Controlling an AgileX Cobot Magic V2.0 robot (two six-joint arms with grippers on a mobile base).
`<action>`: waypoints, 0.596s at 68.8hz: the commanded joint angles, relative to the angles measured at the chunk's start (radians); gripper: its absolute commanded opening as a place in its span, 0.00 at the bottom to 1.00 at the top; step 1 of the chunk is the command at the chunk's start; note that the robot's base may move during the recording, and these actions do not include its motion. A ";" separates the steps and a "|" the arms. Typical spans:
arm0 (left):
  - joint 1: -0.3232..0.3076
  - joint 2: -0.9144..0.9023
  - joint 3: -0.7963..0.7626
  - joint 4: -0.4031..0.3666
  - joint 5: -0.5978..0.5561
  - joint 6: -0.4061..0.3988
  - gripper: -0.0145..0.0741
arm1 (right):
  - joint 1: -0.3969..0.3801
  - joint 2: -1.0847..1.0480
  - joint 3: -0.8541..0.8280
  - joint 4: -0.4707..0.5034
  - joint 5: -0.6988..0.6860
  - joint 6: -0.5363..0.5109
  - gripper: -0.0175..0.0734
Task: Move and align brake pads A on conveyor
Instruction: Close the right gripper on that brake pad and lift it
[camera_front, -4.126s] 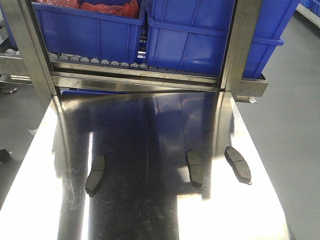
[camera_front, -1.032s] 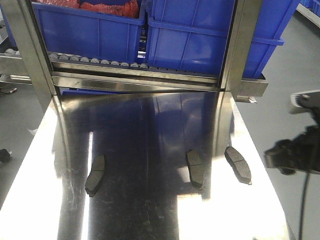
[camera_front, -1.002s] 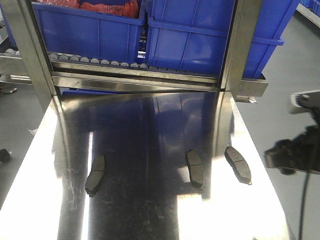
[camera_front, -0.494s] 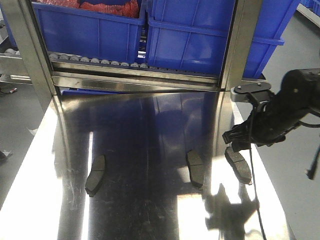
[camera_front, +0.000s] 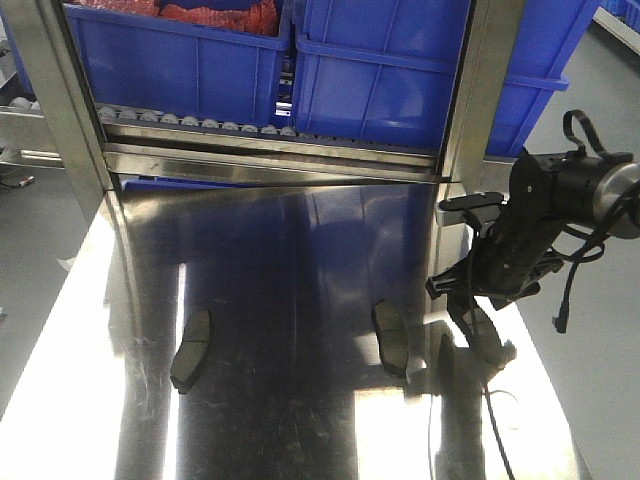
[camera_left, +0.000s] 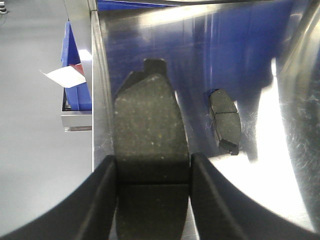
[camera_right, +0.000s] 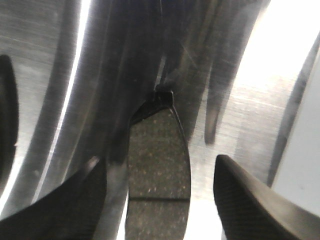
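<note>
Wide right pincer (camera_right: 157, 161) straddles a speckled grooved pad (camera_right: 159, 182); left pincer (camera_left: 152, 159) grips second pad (camera_left: 147, 120).

End effector (camera_front: 468, 303) hangs over rightmost pad (camera_front: 482, 337) (near table (camera_front: 300, 250) edge).

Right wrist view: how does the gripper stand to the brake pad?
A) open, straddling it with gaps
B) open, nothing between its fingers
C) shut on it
A: the right gripper straddles the brake pad, with bare steel table showing between the pad and one finger.
</note>
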 joint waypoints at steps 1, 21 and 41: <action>-0.001 0.003 -0.029 -0.014 -0.090 -0.004 0.16 | 0.001 -0.032 -0.030 -0.012 -0.001 -0.005 0.69; -0.001 0.003 -0.029 -0.014 -0.090 -0.004 0.16 | 0.001 -0.002 -0.030 -0.013 0.039 -0.005 0.69; -0.001 0.003 -0.029 -0.014 -0.090 -0.004 0.16 | 0.001 0.003 -0.029 -0.013 0.099 -0.005 0.55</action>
